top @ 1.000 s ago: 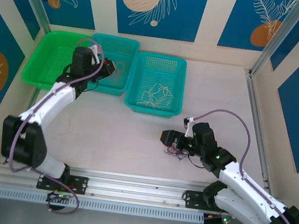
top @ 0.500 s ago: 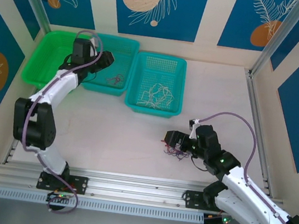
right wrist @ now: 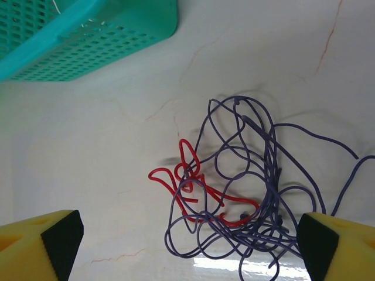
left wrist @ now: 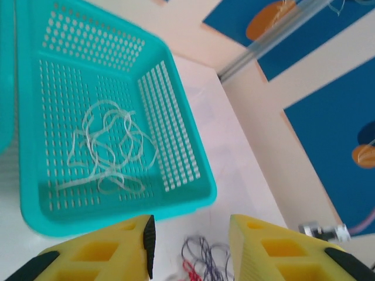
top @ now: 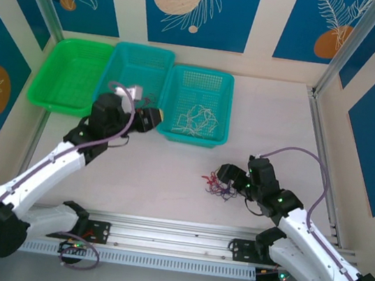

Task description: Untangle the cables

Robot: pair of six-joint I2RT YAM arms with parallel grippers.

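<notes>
A small snarl of purple and red cables [top: 215,185] lies on the table in front of the right teal basket [top: 192,140]. In the right wrist view the purple loops [right wrist: 258,175] wrap a red cable [right wrist: 193,187], and my right gripper [right wrist: 190,240] stands wide open around them, touching nothing. In the top view the right gripper [top: 227,175] is just right of the snarl. My left gripper [top: 151,118] hovers at the basket's near left corner. It is open, with the snarl [left wrist: 202,260] seen beyond its fingers [left wrist: 135,240]. White cables [left wrist: 108,146] lie inside the basket.
A green basket [top: 70,73] and a second teal basket [top: 139,59] stand at the back left, beside the one with white cables [top: 194,119]. Metal frame posts [top: 342,50] and side rails bound the table. Bare table lies between the arms.
The left arm has swung from the back-left baskets to the near corner of the right basket. The right gripper has drawn back a little to the right, off the snarl.
</notes>
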